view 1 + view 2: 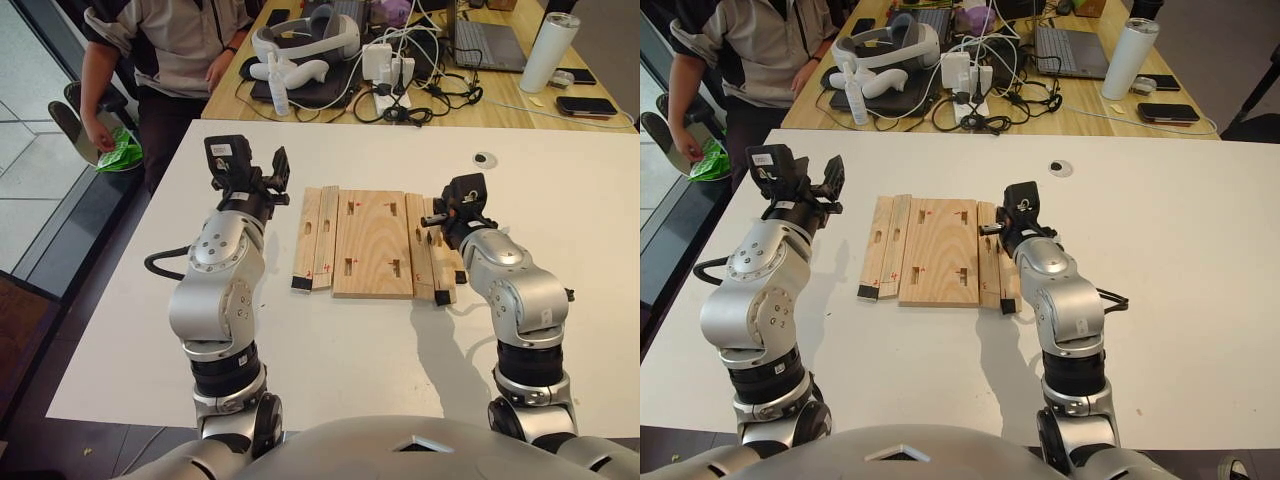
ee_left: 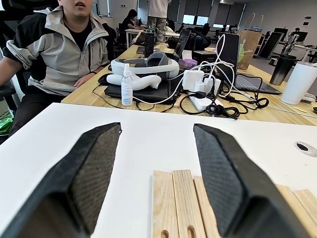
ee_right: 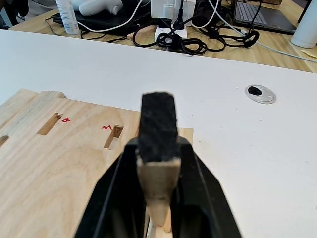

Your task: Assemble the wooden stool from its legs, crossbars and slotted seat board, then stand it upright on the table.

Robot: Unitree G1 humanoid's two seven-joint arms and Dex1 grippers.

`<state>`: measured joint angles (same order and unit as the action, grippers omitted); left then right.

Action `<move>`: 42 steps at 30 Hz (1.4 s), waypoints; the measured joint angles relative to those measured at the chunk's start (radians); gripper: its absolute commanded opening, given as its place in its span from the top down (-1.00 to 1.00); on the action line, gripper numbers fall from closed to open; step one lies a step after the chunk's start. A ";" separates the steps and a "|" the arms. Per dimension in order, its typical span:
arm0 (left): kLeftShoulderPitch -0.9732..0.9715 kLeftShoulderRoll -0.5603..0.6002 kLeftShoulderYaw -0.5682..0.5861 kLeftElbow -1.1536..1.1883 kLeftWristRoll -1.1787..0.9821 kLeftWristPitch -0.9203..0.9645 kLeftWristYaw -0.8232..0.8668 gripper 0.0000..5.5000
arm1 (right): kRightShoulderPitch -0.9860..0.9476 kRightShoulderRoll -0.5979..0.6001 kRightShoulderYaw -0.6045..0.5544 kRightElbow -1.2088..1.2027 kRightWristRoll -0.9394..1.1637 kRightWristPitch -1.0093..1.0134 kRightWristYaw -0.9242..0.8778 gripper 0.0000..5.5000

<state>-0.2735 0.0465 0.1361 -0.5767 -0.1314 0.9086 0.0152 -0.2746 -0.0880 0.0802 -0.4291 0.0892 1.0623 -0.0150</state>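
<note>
**A:** On the white table (image 1: 560, 230), what is lying in the middle?

**B:** The slotted seat board (image 1: 372, 243) is lying flat there. Its four slots are facing up, each with a red mark beside it.

**A:** And the legs and crossbars?

**B:** The left strips (image 1: 315, 240) are lying side by side against the board's left edge. The right strips (image 1: 428, 262) are lying along its right edge, also touching it.

**A:** What is the left gripper (image 1: 252, 165) doing?

**B:** It is hovering over bare table just left of the left strips, near their far ends. Its fingers (image 2: 91, 183) are standing half open and are holding nothing.

**A:** And the right gripper (image 1: 452, 208)?

**B:** It is sitting over the far end of the right strips, at the board's right edge. Its fingers are clamping a pale wooden piece (image 3: 158, 181) that is tapering toward one end. I cannot tell whether that piece is resting on the others or hanging just clear of them.

**A:** Anything else nearby?

**B:** A round cable grommet (image 1: 485, 158) is sitting in the table beyond the right gripper. Behind, a wooden desk is carrying a headset (image 1: 305, 35), a tangle of cables (image 1: 400, 95), a laptop and a white tumbler (image 1: 548, 50).
</note>
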 measured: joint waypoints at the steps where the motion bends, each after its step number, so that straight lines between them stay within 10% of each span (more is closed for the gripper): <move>1: 0.000 -0.001 0.000 0.000 0.000 -0.001 0.001 0.01 | 0.000 -0.005 0.005 -0.006 -0.007 0.005 -0.001 0.86; 42: -0.012 0.016 -0.011 0.039 0.001 -0.058 0.000 0.01 | 0.032 0.054 -0.065 -0.007 -0.057 0.035 -0.040 0.86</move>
<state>-0.2850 0.0625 0.1251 -0.5374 -0.1301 0.8508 0.0152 -0.2428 -0.0340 0.0155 -0.4364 0.0319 1.0971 -0.0545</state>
